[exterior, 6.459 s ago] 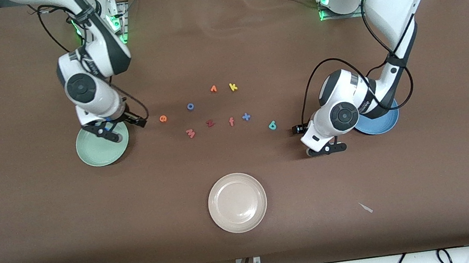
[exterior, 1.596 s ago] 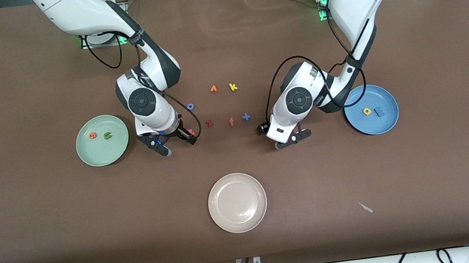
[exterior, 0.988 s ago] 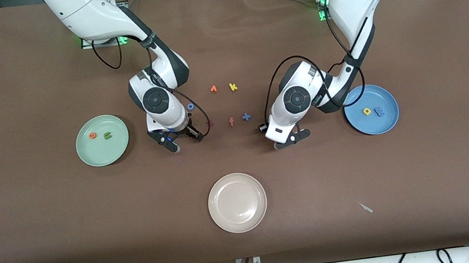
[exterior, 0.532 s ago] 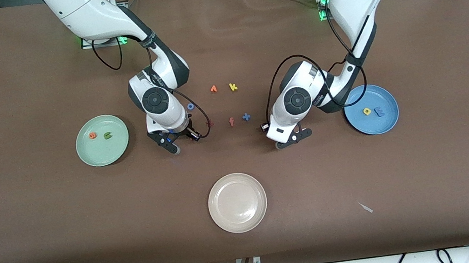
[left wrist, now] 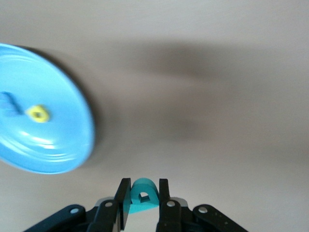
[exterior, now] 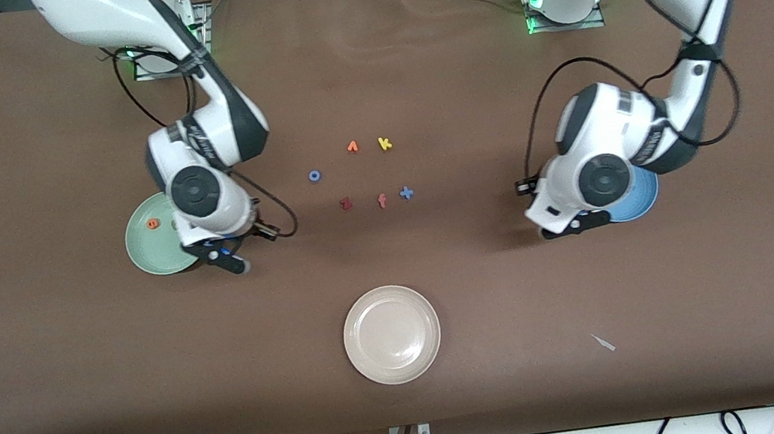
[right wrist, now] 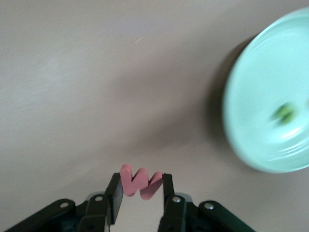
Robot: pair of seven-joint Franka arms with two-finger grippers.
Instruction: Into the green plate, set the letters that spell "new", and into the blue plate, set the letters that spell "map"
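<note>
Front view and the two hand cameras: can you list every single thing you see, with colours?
green plate: 1, mint, right arm's end; holds orange "e", green "n"
blue plate: 1, left arm's end; holds yellow "a"
cream plate: 1, nearest front camera
loose pieces: 6, mid-table; blue "o", red "z", orange-red "f", blue plus, orange piece, yellow "k"
right gripper: holds pink "w"
left gripper: holds teal "p"
</note>
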